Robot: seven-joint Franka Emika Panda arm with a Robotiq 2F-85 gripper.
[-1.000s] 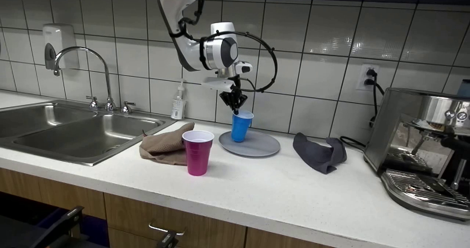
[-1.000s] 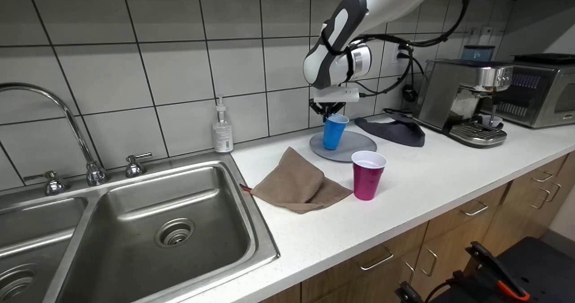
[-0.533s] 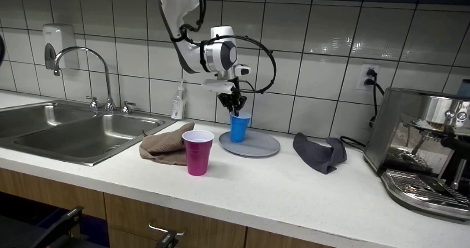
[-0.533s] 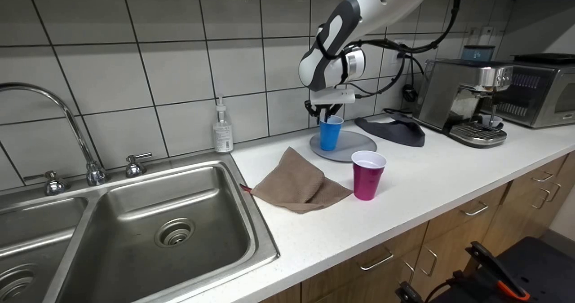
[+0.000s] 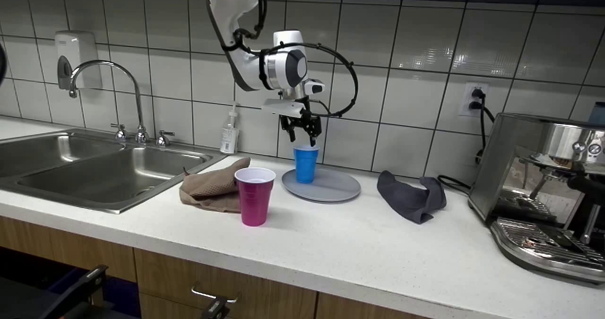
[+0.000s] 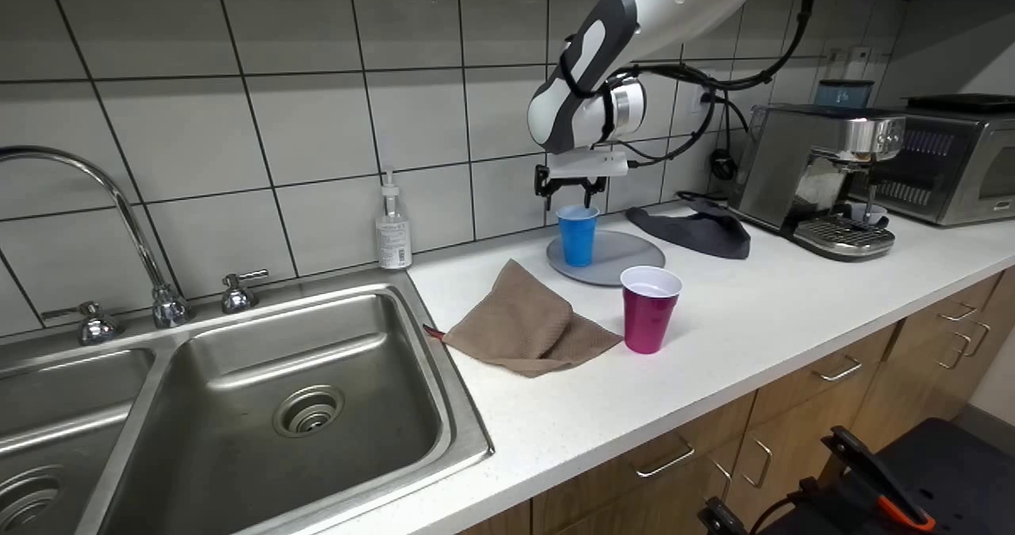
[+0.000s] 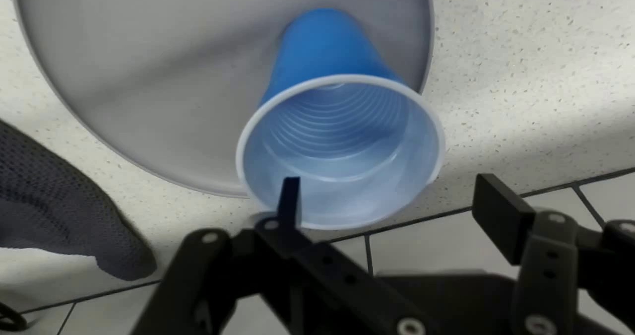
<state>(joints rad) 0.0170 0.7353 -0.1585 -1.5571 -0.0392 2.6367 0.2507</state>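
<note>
A blue cup (image 5: 306,166) with a white inside stands upright on a round grey plate (image 5: 338,186), seen in both exterior views. Just over its rim, my gripper (image 5: 302,141) is open, its fingers spread wide with nothing gripped. From the wrist, the cup (image 7: 325,47) shows its mouth towards the camera. One of the fingers (image 7: 289,201) overlaps the near rim there; whether it touches I cannot tell. The opposite finger is apart from the cup, in front of the tiled wall. A magenta cup (image 5: 255,201) stands on the counter nearer the front.
Beside the magenta cup lies a brown cloth (image 6: 523,329), next to the sink (image 6: 468,432). On the plate's far side are a dark grey cloth (image 5: 411,198) and an espresso machine (image 6: 777,147). A soap bottle (image 6: 393,238) stands against the tiled wall.
The gripper was shut at the blue cup's rim, with the cup tilted. Now its fingers have spread and it sits slightly higher, while the cup has settled upright on the plate.
</note>
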